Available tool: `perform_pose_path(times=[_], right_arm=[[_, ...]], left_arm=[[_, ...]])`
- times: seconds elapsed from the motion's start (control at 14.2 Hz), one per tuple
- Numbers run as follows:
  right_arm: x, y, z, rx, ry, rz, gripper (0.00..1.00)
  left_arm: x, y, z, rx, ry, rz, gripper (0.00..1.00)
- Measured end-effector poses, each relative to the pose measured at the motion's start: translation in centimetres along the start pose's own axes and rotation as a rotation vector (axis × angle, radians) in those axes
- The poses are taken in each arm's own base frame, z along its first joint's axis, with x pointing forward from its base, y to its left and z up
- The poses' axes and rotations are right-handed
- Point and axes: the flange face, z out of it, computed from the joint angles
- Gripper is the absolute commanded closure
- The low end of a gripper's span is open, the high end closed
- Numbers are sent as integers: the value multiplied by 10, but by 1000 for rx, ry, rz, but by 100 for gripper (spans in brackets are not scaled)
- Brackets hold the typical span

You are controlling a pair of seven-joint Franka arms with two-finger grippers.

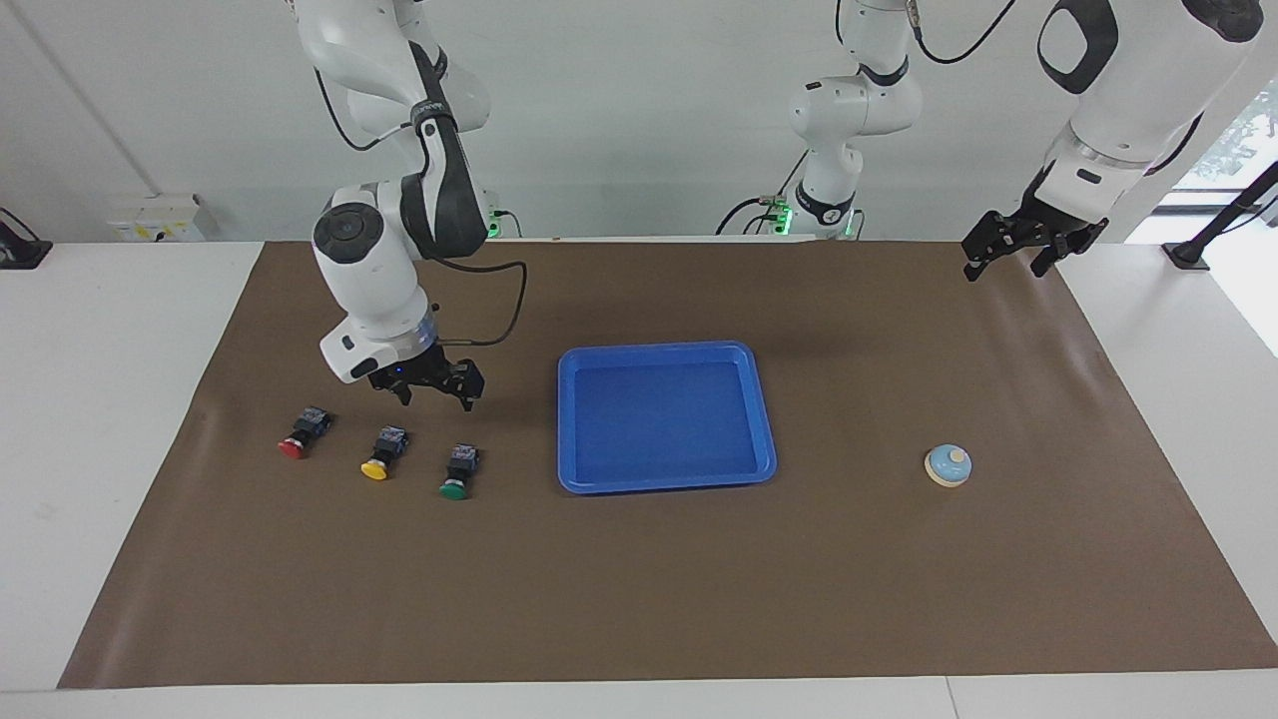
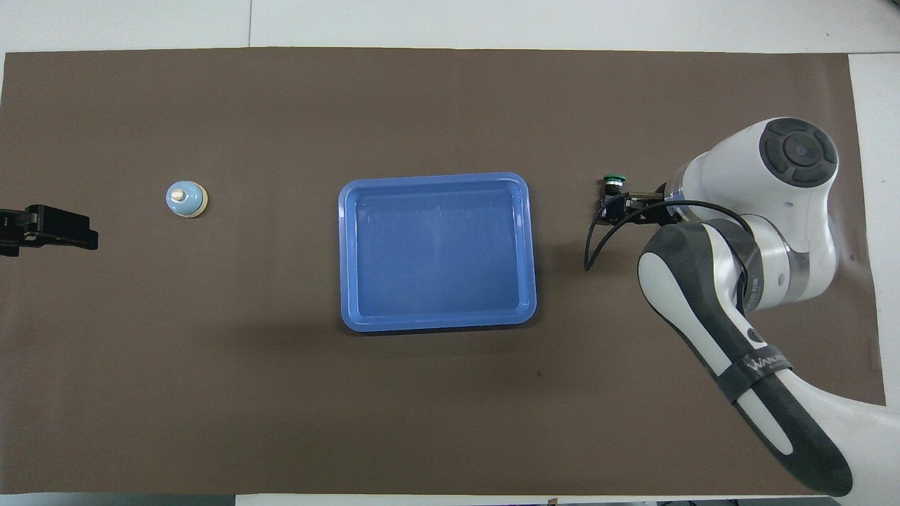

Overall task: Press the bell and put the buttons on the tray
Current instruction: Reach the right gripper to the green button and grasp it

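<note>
While the three buttons are lying in a row on the brown mat [image 1: 639, 599] toward the right arm's end of the table, each tipped on its side with its cap pointing away from the robots, nothing is sitting in the tray [image 1: 767, 429] yet, so the whole job looks to be at its start. The green button [image 1: 458, 471] is lying closest to the tray, the yellow button [image 1: 382, 453] beside it, and the red button [image 1: 303, 433] farthest along toward the mat's edge, all well apart from one another, which I'd guess is leaving room for fingers to come down around any one of them. The blue tray is sitting in the middle of the mat, between the buttons and the bell [image 1: 948, 465], which is standing upright on its cream rim toward the left arm's end. The right gripper [image 1: 434, 391] is hanging low with its fingers spread wide and holding nothing, over the mat just on the robots' side of the green and yellow buttons; to my eye it is lining up for the green one, the shortest carry to the tray. The left gripper [image 1: 1010, 258] is waiting, raised over the middle of the mat's left end, fingers parted and empty, the bell unpressed.
</note>
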Motion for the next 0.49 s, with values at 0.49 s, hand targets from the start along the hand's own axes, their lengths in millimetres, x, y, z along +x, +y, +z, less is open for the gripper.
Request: perform_pose_path(times=[0.49], right_arm=[[15,-8,63,-11,54,-16,0]], left_arm=[[0,0,0,0,0,0,0]])
